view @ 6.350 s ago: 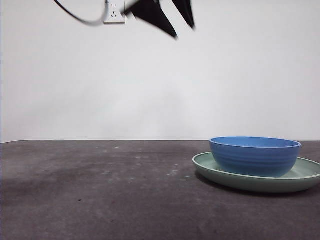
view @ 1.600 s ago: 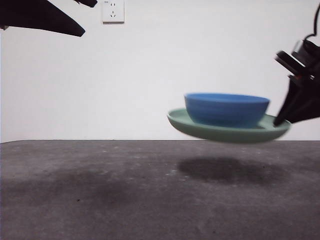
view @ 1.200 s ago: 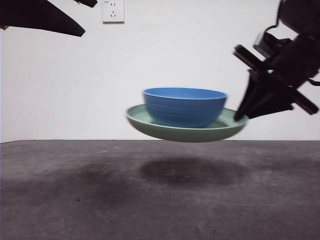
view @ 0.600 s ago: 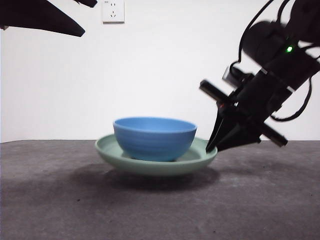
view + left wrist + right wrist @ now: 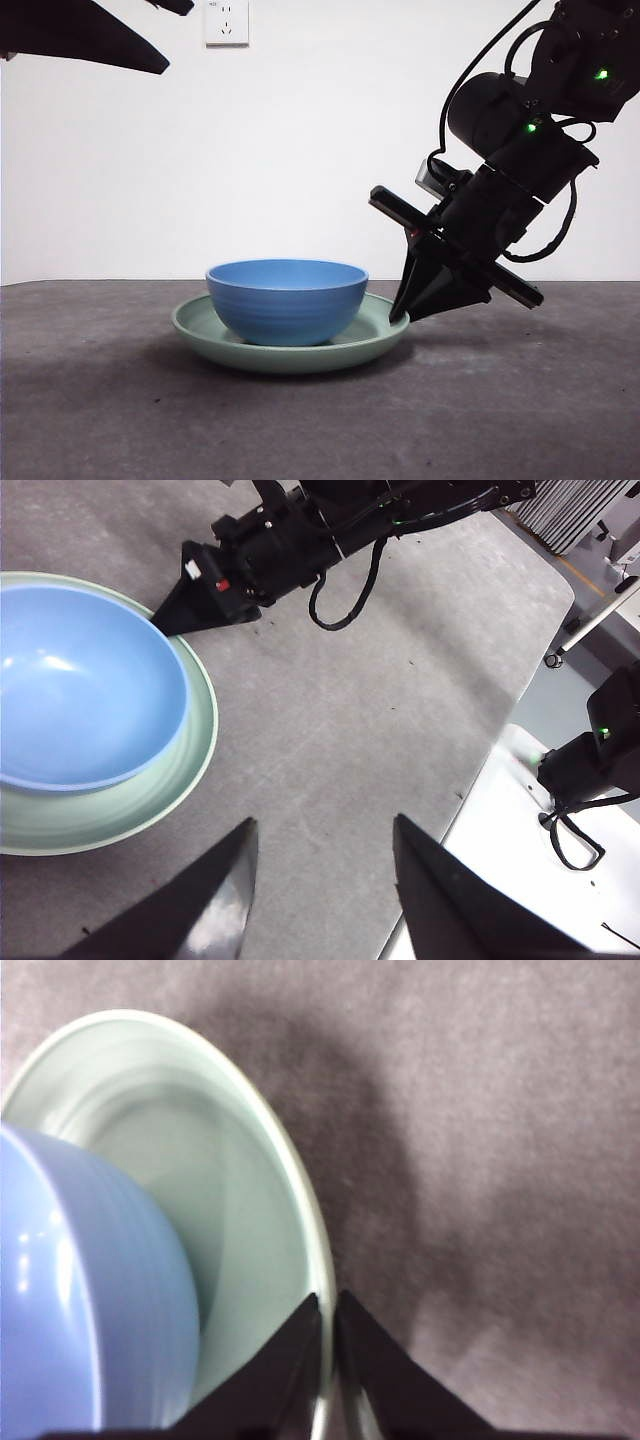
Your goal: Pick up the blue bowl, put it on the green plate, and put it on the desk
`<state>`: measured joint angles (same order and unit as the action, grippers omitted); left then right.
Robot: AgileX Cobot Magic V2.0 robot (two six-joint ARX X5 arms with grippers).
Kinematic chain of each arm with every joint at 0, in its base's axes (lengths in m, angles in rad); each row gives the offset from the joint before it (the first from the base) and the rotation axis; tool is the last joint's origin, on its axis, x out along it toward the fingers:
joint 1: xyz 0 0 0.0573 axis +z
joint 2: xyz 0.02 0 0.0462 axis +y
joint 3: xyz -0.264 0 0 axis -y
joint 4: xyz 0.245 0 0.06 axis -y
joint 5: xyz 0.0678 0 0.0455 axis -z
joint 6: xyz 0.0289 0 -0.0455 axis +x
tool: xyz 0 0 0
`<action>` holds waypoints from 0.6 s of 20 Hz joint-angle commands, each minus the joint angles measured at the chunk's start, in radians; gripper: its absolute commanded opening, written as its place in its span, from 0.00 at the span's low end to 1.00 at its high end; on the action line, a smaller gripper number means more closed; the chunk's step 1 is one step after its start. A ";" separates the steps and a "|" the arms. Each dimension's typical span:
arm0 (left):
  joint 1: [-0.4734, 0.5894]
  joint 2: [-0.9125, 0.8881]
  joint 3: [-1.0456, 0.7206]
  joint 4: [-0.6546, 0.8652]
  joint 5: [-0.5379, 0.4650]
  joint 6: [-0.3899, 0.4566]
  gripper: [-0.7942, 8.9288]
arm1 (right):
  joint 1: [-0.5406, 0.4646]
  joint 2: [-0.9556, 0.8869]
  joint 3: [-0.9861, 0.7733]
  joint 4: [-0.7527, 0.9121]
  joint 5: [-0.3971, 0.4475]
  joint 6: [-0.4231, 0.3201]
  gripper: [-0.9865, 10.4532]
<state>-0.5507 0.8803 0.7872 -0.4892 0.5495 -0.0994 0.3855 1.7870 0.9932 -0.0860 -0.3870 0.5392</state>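
Standing at the front, I see the green plate (image 5: 285, 345) resting on the worktop (image 5: 320, 420) with the blue bowl (image 5: 287, 300) sitting in its middle. The right end effector (image 5: 403, 318) comes down steeply from two o'clock and meets the plate's rim at its three o'clock edge. A dark tip at the eleven o'clock corner is probably the waiting arm.

From the left wrist camera, the left end effector (image 5: 322, 880) hangs high above the worktop (image 5: 400, 680), jaws spread and holding nothing, well apart from the plate (image 5: 190, 760) and bowl (image 5: 85, 685).

From the right wrist camera, the right end effector (image 5: 328, 1332) has its jaws pressed close together, pinching the plate's rim (image 5: 300, 1210); the bowl (image 5: 90, 1310) sits just beside them, inside the plate.

The plate looks set down, so I'd judge release comes next: part the jaws gently, then draw back along the approach line, away from the rim, so the plate doesn't skid or tip the bowl.
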 commanded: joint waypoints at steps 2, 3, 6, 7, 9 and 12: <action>-0.006 0.003 0.006 0.007 0.005 -0.006 0.31 | 0.005 0.017 0.021 -0.028 0.003 -0.026 0.10; -0.006 0.003 0.006 0.007 0.005 -0.006 0.31 | 0.005 0.017 0.021 -0.032 0.003 -0.027 0.12; -0.006 0.003 0.006 0.005 0.005 -0.006 0.31 | 0.008 0.016 0.021 -0.035 0.002 -0.027 0.25; -0.006 0.003 0.006 0.003 0.005 -0.006 0.31 | 0.009 0.013 0.021 -0.035 0.001 -0.027 0.25; -0.006 0.003 0.006 -0.003 0.005 -0.006 0.31 | 0.011 -0.005 0.021 -0.043 0.005 -0.027 0.26; -0.006 0.003 0.006 -0.015 0.005 -0.006 0.31 | 0.010 -0.081 0.021 -0.078 0.056 -0.045 0.28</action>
<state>-0.5507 0.8803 0.7872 -0.5114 0.5495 -0.0994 0.3889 1.7126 0.9939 -0.1715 -0.3351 0.5182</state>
